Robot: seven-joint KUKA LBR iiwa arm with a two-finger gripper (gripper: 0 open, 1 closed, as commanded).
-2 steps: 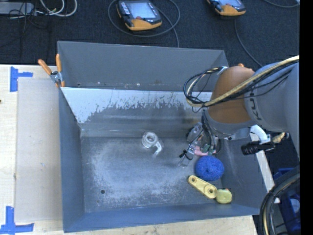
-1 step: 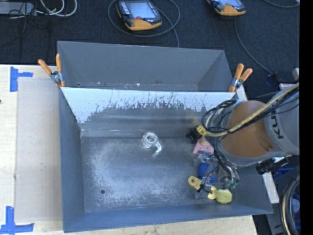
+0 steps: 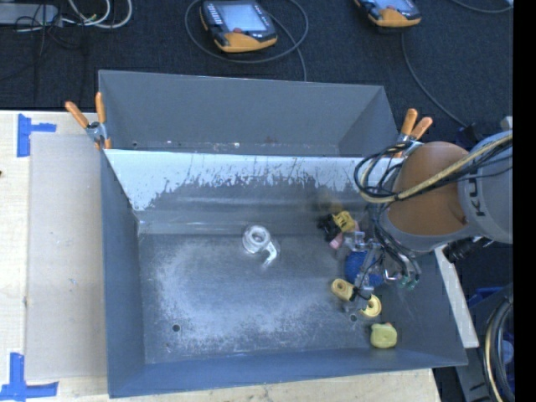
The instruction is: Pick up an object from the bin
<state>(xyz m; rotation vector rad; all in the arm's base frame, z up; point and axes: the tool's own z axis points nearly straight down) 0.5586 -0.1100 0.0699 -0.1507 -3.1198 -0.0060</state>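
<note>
My gripper [image 3: 373, 262] reaches down into the right side of the bin, below the orange cover. It stands right over a small blue thing [image 3: 357, 266] and partly hides it. Just beside it on the bin floor lie a yellow ring-shaped piece [image 3: 342, 288] and a second yellow piece [image 3: 371, 306]. A dull yellow lump [image 3: 383, 335] rests nearer the front wall. Behind the gripper lie a yellow and black thing [image 3: 340, 220] and a small pink bit [image 3: 335, 241].
A clear plastic ring [image 3: 258, 241] lies alone in the middle of the bin floor. The arm and its cables come in over the bin's right wall. The small things cluster close to that right wall.
</note>
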